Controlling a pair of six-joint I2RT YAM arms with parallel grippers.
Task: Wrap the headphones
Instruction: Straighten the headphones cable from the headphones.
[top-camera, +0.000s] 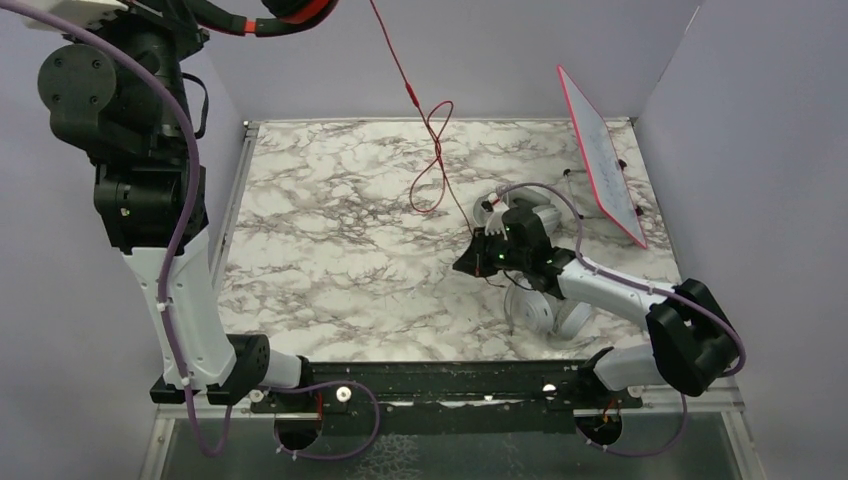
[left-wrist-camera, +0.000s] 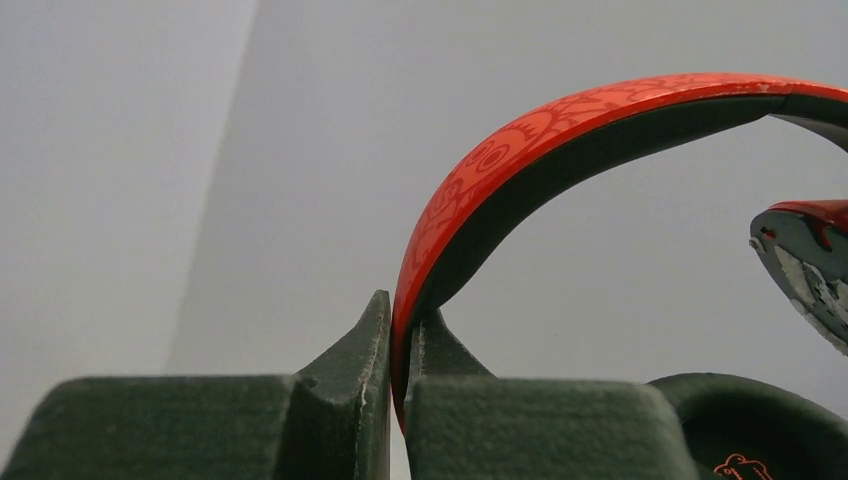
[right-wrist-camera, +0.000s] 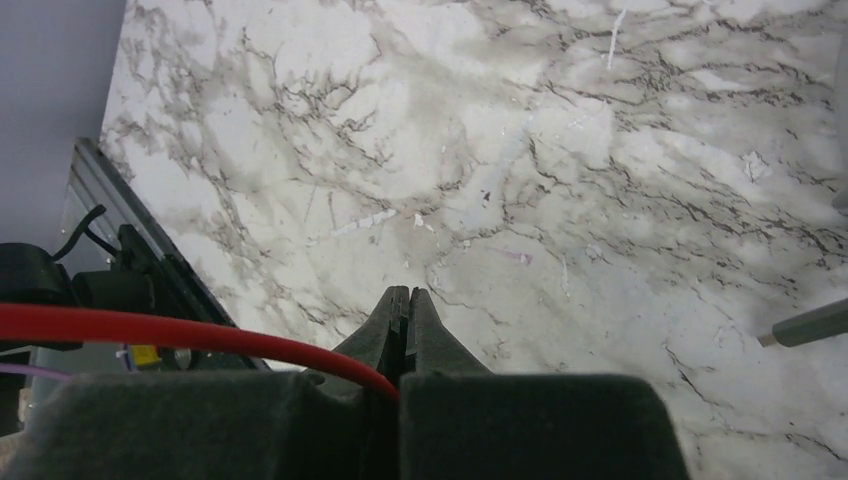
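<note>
Overhead, left gripper pinches the red-and-black headphones by the headband, high beside the left edge of the counter. Right gripper, low at mid-counter, is clamped on the red cable; open marble lies to its left.

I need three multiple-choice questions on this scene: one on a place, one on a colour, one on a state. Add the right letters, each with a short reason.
1. Where is the red-and-black headset?
A. lying under the right arm
B. held high by the left hand
C. leaning on the right wall

2. What colour is the cable in the right hand?
A. grey
B. blue
C. red

3. How is the right hand?
A. shut on the cable
B. wide open
C. shut on nothing

1 B: its headband sits between the left fingers, high above the table.
2 C: a red line runs into the jaws.
3 A: the jaws meet around it.
</note>
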